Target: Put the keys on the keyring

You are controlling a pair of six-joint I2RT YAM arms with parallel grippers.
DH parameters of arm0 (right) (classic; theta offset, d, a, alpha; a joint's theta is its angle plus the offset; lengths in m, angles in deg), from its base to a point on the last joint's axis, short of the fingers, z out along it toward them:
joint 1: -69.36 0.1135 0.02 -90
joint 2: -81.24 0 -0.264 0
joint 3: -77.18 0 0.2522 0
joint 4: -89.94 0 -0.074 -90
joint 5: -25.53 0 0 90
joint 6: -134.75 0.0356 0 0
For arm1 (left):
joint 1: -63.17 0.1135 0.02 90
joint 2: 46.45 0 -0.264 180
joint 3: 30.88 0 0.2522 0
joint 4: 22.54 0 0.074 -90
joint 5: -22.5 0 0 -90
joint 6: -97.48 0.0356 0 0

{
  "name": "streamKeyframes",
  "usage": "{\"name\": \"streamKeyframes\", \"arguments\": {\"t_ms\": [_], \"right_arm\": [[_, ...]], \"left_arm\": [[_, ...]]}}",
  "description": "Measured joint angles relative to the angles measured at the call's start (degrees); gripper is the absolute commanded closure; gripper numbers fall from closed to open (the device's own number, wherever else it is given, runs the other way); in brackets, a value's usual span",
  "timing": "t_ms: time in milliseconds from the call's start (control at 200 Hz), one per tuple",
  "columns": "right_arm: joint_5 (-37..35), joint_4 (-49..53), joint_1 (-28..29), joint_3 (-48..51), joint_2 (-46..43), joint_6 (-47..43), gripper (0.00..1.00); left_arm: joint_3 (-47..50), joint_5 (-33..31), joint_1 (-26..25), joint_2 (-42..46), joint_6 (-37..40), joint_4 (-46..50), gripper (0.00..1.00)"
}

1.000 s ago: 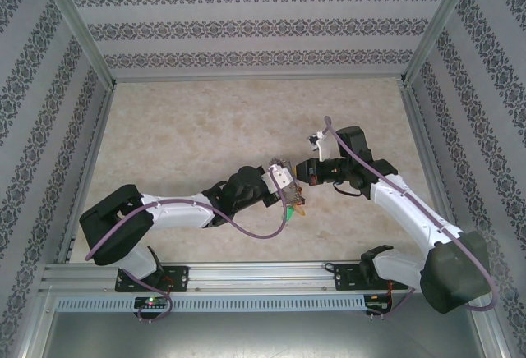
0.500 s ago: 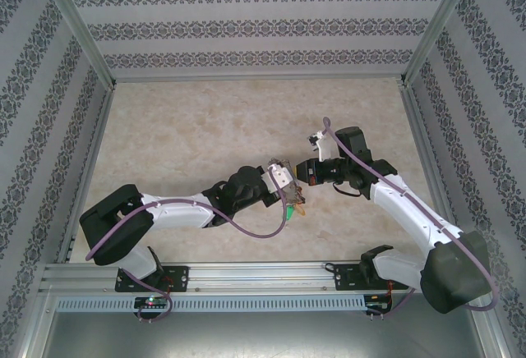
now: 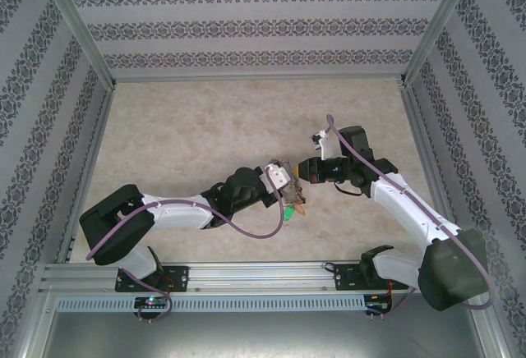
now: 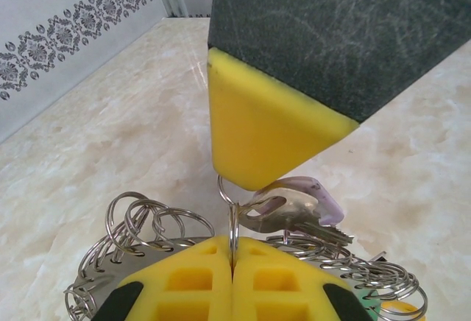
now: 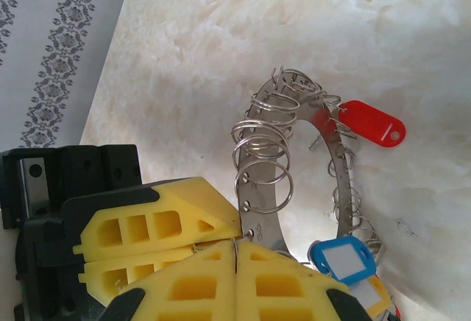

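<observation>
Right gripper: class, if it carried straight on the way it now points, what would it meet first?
Most likely the keyring, its metal band lying just ahead of the right gripper and its shut fingertips; depth is hard to judge.

You're in a lab robot cell: an aluminium frame (image 3: 76,25) holds patterned wallpaper panels (image 3: 255,13) around a marble-look surface (image 3: 205,120), with the left arm (image 3: 173,208) and right arm (image 3: 411,206) bolted to a rail (image 3: 263,273).

Pale beige, marble-patterned table (image 3: 205,120); toward the middle of its near edge, a keyring (image 5: 265,192), unclear whether resting on it.
</observation>
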Motion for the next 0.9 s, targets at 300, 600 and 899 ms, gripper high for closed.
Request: {"name": "streamKeyframes", "arguments": {"t_ms": [300, 600, 899], "right_arm": [[1.05, -0.83, -0.15, -0.02, 2.56, 0.0, 1.0], [1.22, -1.01, -0.13, -0.04, 3.41, 0.0, 1.0], [1.22, -1.01, -0.13, -0.04, 2.95, 0.0, 1.0]], "left_arm": [[0.15, 0.83, 0.44, 0.0, 0.07, 0.11, 1.0], [0.17, 1.27, 0.59, 0.0, 0.07, 0.11, 1.0], [0.17, 1.22, 0.59, 0.0, 0.09, 0.11, 1.0]]}}
